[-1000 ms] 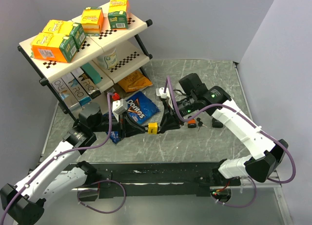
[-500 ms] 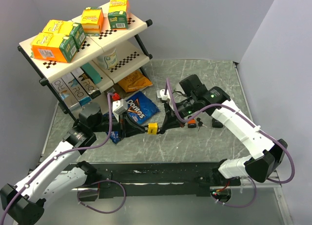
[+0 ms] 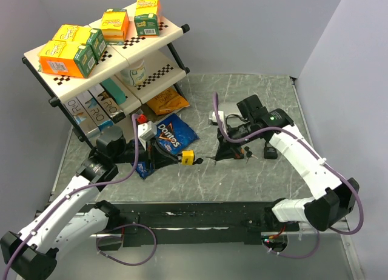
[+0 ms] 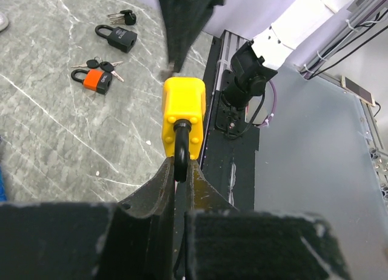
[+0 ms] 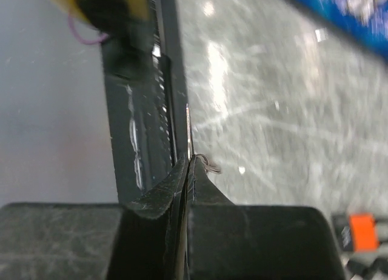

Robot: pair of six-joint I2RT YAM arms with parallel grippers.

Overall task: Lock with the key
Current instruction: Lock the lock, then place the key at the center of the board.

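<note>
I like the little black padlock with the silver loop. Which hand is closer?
Right. Seen from above, the right hand is just left of the black padlock; the left hand, holding the yellow padlock, is farther left.

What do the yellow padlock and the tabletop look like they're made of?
Yellow padlock: smooth matte yellow shell with rounded corners, probably plastic or a rubbery cover. Tabletop: grey marble look with white veins and glossy highlights, possibly laminate rather than stone.
</note>
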